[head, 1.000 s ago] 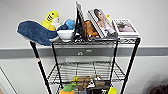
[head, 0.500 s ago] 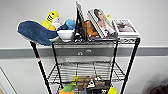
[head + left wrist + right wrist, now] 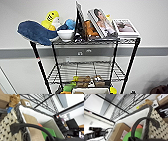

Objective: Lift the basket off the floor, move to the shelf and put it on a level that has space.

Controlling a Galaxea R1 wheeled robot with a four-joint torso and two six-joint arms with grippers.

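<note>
Basket [image 3: 15,125] seen close in both wrist views: cream weave with dark speckles, dark braided rim, white fabric lining folded over the edge. In the head view its white-lined rim [image 3: 90,90] just pokes in at the bottom edge, in front of the lower part of the shelf [image 3: 85,72]. Contents visible from the wrists: a brown cardboard box [image 3: 119,131], something bright green [image 3: 48,132] and an orange patch [image 3: 139,126] beside it.

A black looped handle [image 3: 144,122] arcs over the basket's side in the right wrist view; a like one [image 3: 31,126] crosses the left wrist view. Both grippers' fingers are clenched on the basket's handles.

Wire grid of a shelf tier runs overhead in both wrist views, so the basket sits below that tier and close against the rack. A tan plush toy [image 3: 14,99] and small cardboard boxes [image 3: 25,102] lie just past the basket's far rim.

Rack from the head view: thin black poles, grey wire tiers. Top tier crowded (blue whale plush [image 3: 37,32] hanging off its left corner, yellow striped plush [image 3: 51,18], white bowl [image 3: 65,34], upright books [image 3: 101,22], a flat book [image 3: 125,26] at the right). The level [image 3: 85,71] second from the top is bare grid. Below it, small brown and green items [image 3: 82,81]. Pale wall behind.
</note>
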